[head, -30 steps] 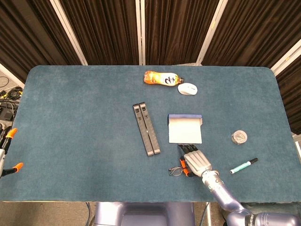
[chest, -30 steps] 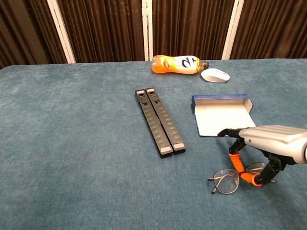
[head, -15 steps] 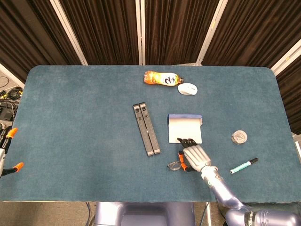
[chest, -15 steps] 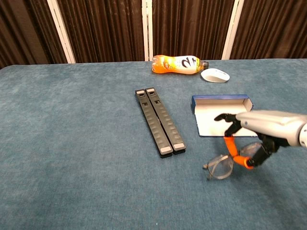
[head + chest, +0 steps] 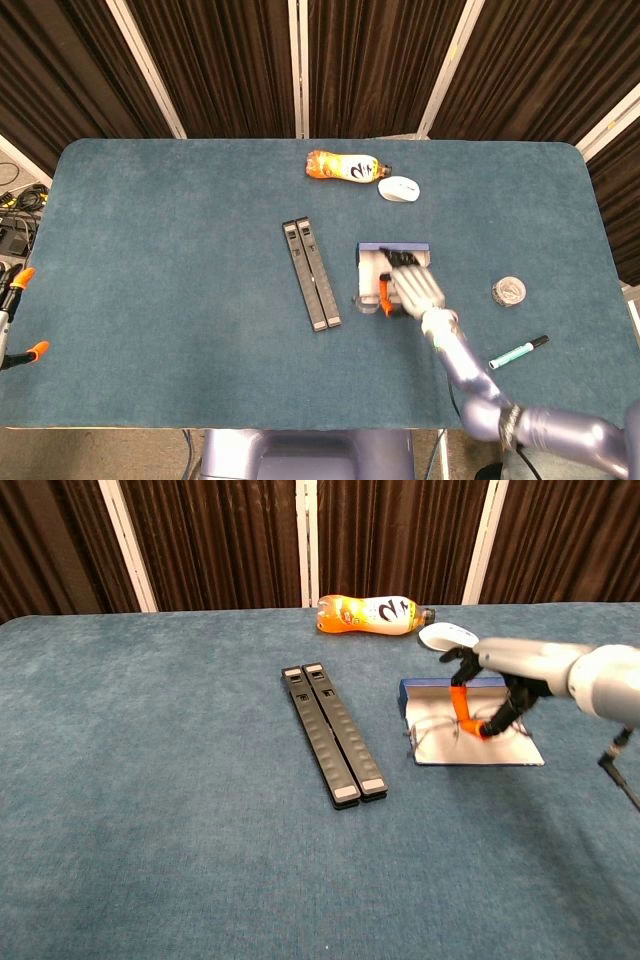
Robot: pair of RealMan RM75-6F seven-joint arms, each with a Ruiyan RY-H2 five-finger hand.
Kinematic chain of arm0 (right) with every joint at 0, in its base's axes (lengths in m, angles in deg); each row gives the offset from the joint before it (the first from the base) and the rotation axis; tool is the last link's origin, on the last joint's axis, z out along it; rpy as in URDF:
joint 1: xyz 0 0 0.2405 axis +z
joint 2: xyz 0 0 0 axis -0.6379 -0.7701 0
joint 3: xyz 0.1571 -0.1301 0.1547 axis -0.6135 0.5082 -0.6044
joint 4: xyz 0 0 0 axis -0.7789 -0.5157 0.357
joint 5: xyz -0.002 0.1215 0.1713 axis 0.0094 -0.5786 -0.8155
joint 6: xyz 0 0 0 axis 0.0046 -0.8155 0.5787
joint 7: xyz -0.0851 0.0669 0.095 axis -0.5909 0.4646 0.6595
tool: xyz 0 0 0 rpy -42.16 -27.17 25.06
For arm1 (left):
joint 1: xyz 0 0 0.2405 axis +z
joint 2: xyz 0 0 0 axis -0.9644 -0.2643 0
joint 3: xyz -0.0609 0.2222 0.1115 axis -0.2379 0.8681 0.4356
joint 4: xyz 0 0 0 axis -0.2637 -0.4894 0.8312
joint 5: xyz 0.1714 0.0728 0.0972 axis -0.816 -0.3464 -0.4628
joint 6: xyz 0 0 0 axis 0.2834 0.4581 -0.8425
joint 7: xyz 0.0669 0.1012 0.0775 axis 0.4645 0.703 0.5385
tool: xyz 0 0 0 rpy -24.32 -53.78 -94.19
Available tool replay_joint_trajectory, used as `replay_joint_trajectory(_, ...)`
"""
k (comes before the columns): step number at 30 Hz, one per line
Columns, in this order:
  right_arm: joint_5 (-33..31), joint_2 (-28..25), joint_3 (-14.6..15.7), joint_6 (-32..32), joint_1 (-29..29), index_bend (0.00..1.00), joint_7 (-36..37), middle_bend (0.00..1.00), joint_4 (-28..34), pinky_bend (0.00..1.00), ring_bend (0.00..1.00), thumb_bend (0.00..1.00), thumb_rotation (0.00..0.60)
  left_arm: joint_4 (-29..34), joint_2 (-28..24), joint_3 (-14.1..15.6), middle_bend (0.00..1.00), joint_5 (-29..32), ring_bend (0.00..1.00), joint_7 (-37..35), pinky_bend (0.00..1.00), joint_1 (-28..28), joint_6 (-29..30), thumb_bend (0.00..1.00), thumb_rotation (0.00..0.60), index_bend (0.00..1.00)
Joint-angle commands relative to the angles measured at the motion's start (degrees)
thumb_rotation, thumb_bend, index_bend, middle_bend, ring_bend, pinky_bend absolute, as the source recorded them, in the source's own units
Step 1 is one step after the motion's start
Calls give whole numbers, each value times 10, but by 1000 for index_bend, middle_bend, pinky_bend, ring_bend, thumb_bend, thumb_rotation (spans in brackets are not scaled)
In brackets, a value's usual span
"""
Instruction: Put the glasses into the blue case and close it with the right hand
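Right hand [image 5: 497,680] pinches the glasses [image 5: 440,730] over the open blue case [image 5: 478,748]. Left hand at the left edge; fingers open.

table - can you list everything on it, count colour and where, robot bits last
table: 1, blue-green cloth top, fills both views
bottle: 1, orange, lying on its side at the far edge
mouse: 1, white, just right of the bottle
black bars: 2, black, side by side in mid table
blue case: 1, blue with pale inside, open, right of the bars
glasses: 1, thin dark frame, over the open case, held by the hand
round tin: 1, silvery, right of the case
pen: 1, green and black, near right
right hand: 1, grey with orange, over the case holding the glasses
left hand: 1, black with orange fingertips, at the far left edge
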Motion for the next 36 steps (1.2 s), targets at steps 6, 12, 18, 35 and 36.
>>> replay_joint_trajectory(6, -53, 44, -26, 50, 50, 626, 13, 0, -130, 0, 0, 360, 600, -15, 2, -11, 0, 31, 0, -9, 0, -6, -20, 0, 600, 0)
replay_joint_trajectory(12, -58, 66, -21, 63, 61, 628, 21, 0, -187, 0, 0, 361, 600, -21, 4, -12, 0, 38, 0, -10, 0, -9, -28, 0, 600, 0)
replay_joint_trajectory(18, -69, 88, -21, 73, 71, 628, 23, 0, -233, 0, 0, 361, 600, -25, 7, -13, 0, 45, 0, -10, 0, -13, -36, 0, 600, 0)
replay_joint_trajectory(35, -86, 129, -31, 75, 91, 611, 13, 0, -309, 0, 0, 356, 600, -30, 8, -15, 0, 53, 0, -13, 0, -15, -43, 0, 600, 0)
replay_joint_trajectory(36, -86, 129, -31, 75, 90, 571, 13, 0, -311, 0, 0, 353, 600, -30, 8, -15, 0, 53, 0, -13, 0, -15, -44, 0, 600, 0)
